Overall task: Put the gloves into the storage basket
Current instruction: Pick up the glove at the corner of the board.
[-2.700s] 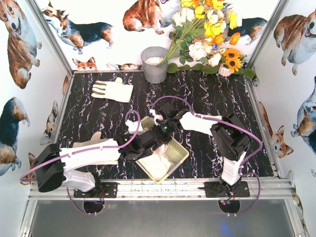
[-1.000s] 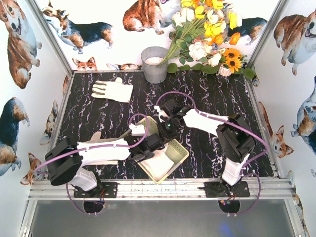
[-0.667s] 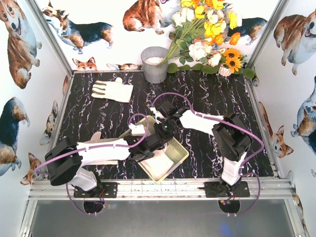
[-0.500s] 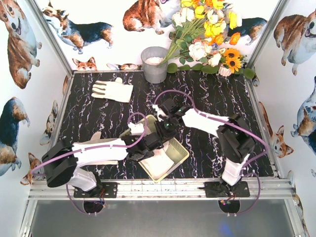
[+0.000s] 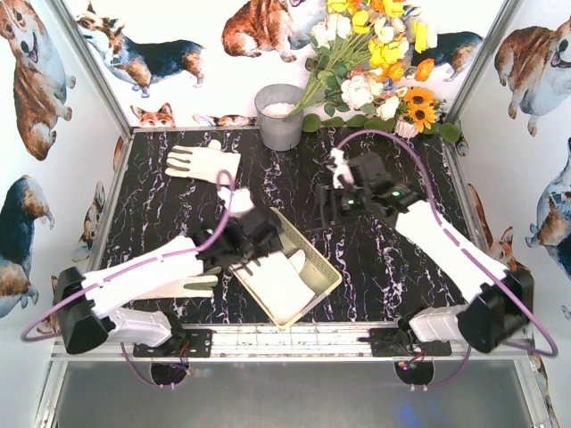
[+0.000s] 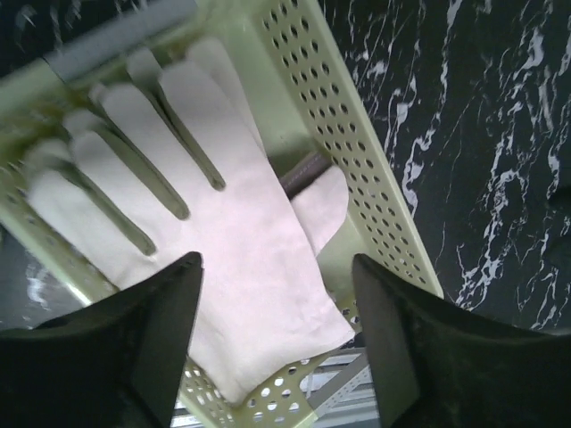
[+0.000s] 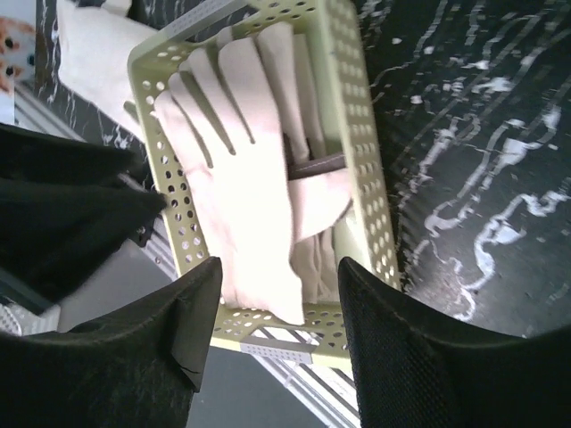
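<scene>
Cream-white glove [image 6: 223, 241] lies flat inside the yellow-green storage basket [image 6: 357, 169]. Left fingers [image 6: 152, 348] and right fingers [image 7: 419, 357] have spread apart, empty, and withdrawn: left to the basket's 10 o'clock edge, right beyond 1 o'clock. Second glove [image 5: 203, 163] remains at 11 o'clock on the counter [image 5: 161, 218].

bucket [image 5: 279, 116]: grey, far edge | flowers [image 5: 375, 62]: beside it | tabletop [image 5: 401, 178]: black marble
</scene>
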Tool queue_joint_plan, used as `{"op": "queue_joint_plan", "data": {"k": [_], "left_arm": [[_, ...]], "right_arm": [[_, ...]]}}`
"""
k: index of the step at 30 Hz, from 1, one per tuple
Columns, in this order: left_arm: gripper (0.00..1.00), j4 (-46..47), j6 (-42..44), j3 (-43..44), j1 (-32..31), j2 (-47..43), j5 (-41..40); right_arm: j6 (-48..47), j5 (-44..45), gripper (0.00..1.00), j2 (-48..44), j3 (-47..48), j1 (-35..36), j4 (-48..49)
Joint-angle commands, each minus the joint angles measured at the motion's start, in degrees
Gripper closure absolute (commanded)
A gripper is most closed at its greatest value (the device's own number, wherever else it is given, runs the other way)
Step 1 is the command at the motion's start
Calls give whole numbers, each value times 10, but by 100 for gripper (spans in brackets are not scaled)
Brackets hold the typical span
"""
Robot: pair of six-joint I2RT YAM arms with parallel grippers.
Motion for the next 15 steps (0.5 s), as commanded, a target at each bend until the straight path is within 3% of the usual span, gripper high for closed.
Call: {"op": "queue_joint_plan", "data": {"k": [1, 8, 15], "left_arm": [[34, -91, 66, 48, 62, -42, -11], [30, -111, 184, 40, 274, -75, 87], [30, -51, 286, 85, 465, 15, 162]], "right_arm": [[4, 39, 42, -65, -7, -29, -17], [-13, 86, 32, -133, -3, -90, -49], [-8, 111, 32, -167, -6, -136, -72]]}}
